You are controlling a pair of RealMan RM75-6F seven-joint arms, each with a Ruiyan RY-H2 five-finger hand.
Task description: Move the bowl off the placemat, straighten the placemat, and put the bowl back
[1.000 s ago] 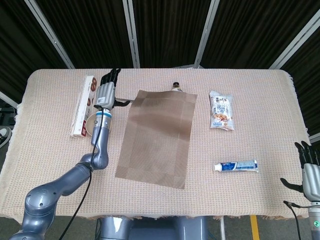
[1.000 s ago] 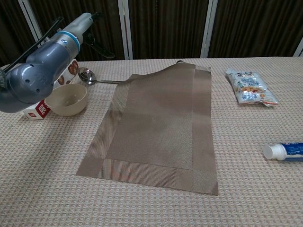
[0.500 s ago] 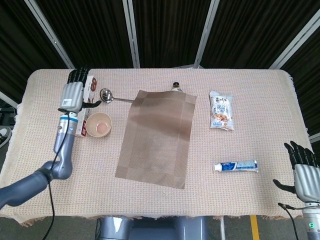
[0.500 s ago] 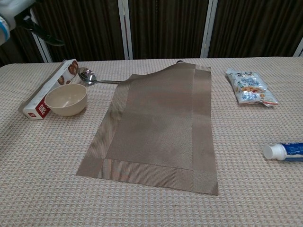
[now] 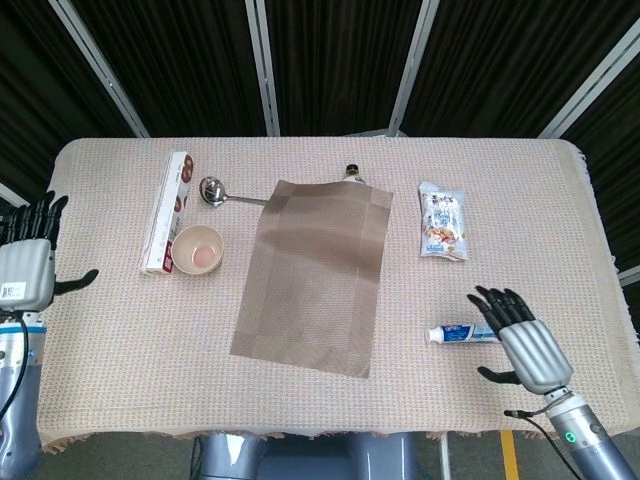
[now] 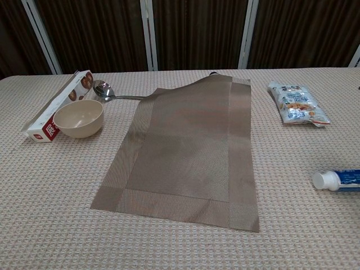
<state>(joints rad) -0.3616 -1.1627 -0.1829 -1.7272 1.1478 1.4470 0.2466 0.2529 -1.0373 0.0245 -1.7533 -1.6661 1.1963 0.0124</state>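
The placemat (image 5: 313, 277) is lying in the middle of the tabletop (image 5: 520, 200), turned slightly askew so its long edges are slanting against the tabletop's sides. The bowl (image 5: 198, 249) is sitting off the placemat, to its left and apart from it, upright and holding nothing (in the chest view it is resting just against a long narrow box (image 6: 54, 113)). That box is lying further left of the placemat than the bowl. A metal ladle (image 5: 232, 193) is lying beyond the bowl, its handle reaching the placemat's far left corner. At the placemat's far edge a small dark bottle top (image 5: 352, 172) is showing. To the right of the placemat a snack packet (image 5: 443, 221) is lying well apart from it, and a toothpaste tube (image 5: 472, 333) is lying nearer the front.

The left hand (image 5: 26, 264) is hovering at the tabletop's left edge, far from the placemat, fingers spread and holding nothing. The right hand (image 5: 524, 339) is hanging over the toothpaste tube's right end, fingers apart, gripping nothing.
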